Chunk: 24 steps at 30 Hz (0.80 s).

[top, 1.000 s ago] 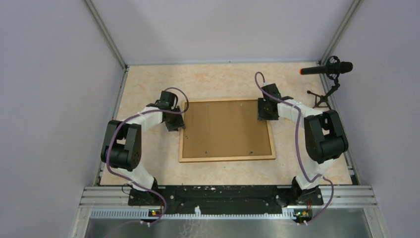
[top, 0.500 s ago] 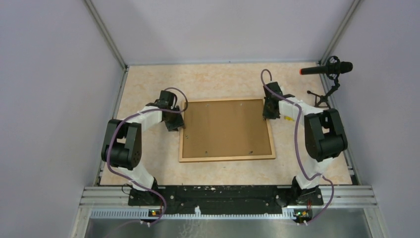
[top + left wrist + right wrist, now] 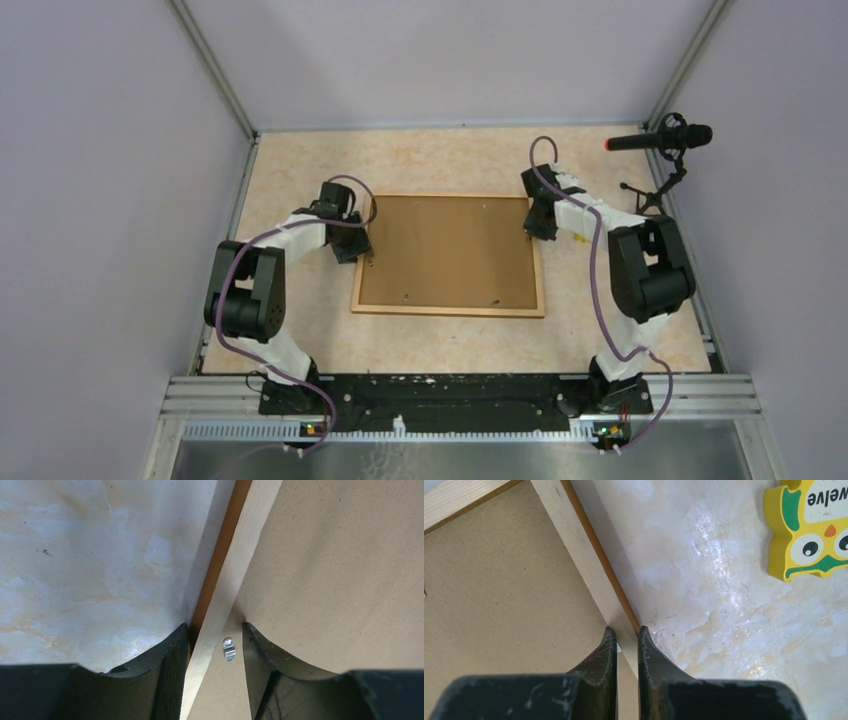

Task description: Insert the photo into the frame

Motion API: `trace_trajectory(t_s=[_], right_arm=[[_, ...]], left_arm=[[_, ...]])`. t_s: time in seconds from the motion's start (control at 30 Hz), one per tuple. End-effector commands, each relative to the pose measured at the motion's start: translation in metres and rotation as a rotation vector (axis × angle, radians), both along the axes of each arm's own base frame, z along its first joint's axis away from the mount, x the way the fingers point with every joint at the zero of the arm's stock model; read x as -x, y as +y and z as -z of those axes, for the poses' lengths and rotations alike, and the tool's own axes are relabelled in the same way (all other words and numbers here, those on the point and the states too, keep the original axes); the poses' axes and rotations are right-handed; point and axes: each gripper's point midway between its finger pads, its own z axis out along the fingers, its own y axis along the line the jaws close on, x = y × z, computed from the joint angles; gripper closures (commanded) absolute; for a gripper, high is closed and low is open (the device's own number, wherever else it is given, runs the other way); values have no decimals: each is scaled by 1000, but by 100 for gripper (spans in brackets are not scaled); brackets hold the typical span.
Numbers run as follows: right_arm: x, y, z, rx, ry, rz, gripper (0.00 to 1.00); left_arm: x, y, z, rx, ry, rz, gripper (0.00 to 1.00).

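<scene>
Since a second ago, the thin rectangular picture frame of light orange-brown wood (image 3: 448, 311) has shifted to the left and slightly away from the arm bases on the beige marbled table (image 3: 430, 160). The right gripper (image 3: 625, 632) has closed on it. The frame sits between the two arms, back side up, with a flat brown backing board (image 3: 448, 250) filling it.

The right gripper's black fingers pinch the frame's right rail near the far corner, one finger on the board side and one on the table side. The left gripper (image 3: 214, 627) straddles the left rail with its jaws partly apart. The outer finger is against the rail's edge, and the inner finger stands off it over the board. A small silver metal clip (image 3: 228, 648) lies between the inner finger and the rail. A yellow owl-shaped foam piece (image 3: 809, 527) lies on the table to the right of the frame, apart from it.
</scene>
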Motion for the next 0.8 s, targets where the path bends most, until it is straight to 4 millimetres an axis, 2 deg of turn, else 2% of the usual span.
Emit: trace_trajectory(t_s=[0.0,0.03,0.17,0.23,0.3,0.37,0.43,0.57,0.67,0.77], right_arm=[[-20,8,-16,-5,-45,1,92],[-22,10,-23,1,-59,-42,82],[-19,38,-34,-126,-160,-261,19],[-15,52,-33,-202,-197,-343,3],[-19,67,-30,-243,-181,-422,1],[-25,79,-17,-271,-139,-482,1],[-35,93,-14,-301,-131,-533,1],[-70,114,-25,-300,-200,-592,1],[-98,126,-32,-301,-223,-627,1],[-118,134,-41,-281,-197,-655,1]], left_arm=[[27,1,22,8,103,1,50],[26,2,22,11,101,0,50],[28,1,21,28,99,1,50],[32,-4,20,57,102,3,48],[39,-9,21,91,120,7,44],[55,-17,23,144,153,19,41],[72,-24,22,179,168,30,37],[107,-37,12,235,169,52,28],[133,-56,1,293,167,90,25],[158,-77,-16,352,160,174,15]])
